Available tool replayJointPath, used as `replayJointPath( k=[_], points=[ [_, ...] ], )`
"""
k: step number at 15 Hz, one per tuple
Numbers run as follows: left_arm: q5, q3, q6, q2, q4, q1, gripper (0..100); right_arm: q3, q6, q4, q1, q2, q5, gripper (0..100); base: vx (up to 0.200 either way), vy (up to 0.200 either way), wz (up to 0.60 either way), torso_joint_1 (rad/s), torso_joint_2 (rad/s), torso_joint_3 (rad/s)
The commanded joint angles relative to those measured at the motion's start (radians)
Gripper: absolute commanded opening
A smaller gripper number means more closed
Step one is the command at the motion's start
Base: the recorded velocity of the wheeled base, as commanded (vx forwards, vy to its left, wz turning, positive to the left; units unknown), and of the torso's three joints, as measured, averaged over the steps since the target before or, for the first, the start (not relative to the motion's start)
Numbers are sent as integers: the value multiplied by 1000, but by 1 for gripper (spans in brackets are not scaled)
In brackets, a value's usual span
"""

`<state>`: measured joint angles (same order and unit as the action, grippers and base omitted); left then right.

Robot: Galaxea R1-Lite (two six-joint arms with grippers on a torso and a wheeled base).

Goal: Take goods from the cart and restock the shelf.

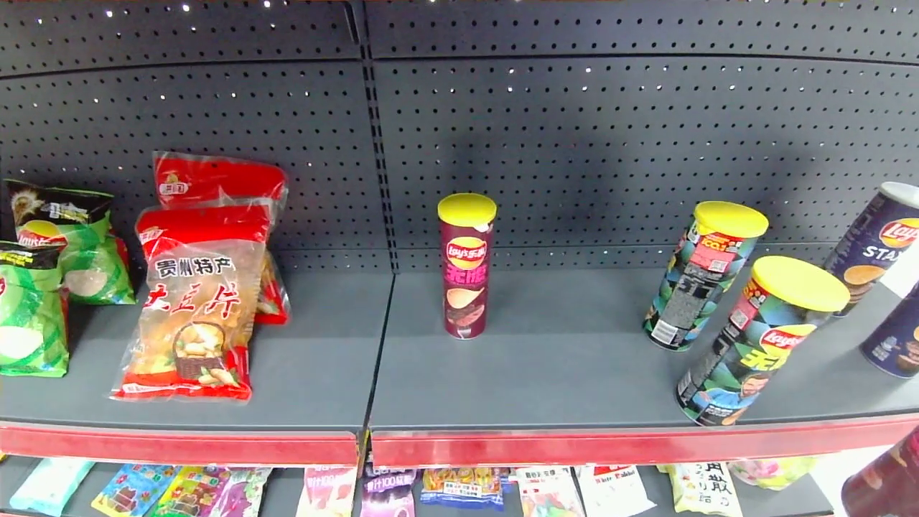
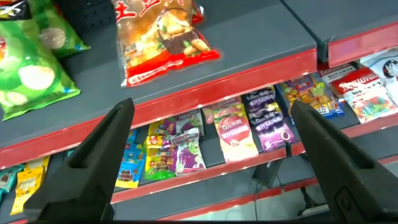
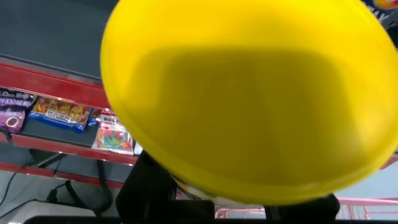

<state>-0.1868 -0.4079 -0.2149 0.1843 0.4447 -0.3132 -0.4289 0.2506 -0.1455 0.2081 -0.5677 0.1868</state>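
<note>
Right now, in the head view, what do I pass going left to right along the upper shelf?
Front green chip bag → large red snack bag → maroon can → farther patterned can with yellow lid → nearer patterned can → dark blue can.

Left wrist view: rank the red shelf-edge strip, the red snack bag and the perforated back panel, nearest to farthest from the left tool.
1. Red shelf-edge strip, at the upper shelf's front, facing the left tool.
2. Red snack bag, lying on that shelf behind the strip.
3. Perforated back panel, at the shelf's rear.
</note>
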Motion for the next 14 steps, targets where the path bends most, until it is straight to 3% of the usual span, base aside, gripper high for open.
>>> replayJointPath(
  k=[1,7,10,14],
  points=[
    [0,0,0,0,0,0,100,1,6,0,1,2,0,0,0,0,0,0,0,0],
    [1,0,0,0,0,-1,100,2,18,-5,1,5,-1,0,0,0,-500,-2,2,2],
    [4,-2,-6,7,-3,-1,100,15,33,3,1,9,2,0,0,0,0,0,0,0],
    [17,0,2,184,-199,-15,100,42,36,15,-1,91,0,0,0,0,0,0,0,0]
  ],
)
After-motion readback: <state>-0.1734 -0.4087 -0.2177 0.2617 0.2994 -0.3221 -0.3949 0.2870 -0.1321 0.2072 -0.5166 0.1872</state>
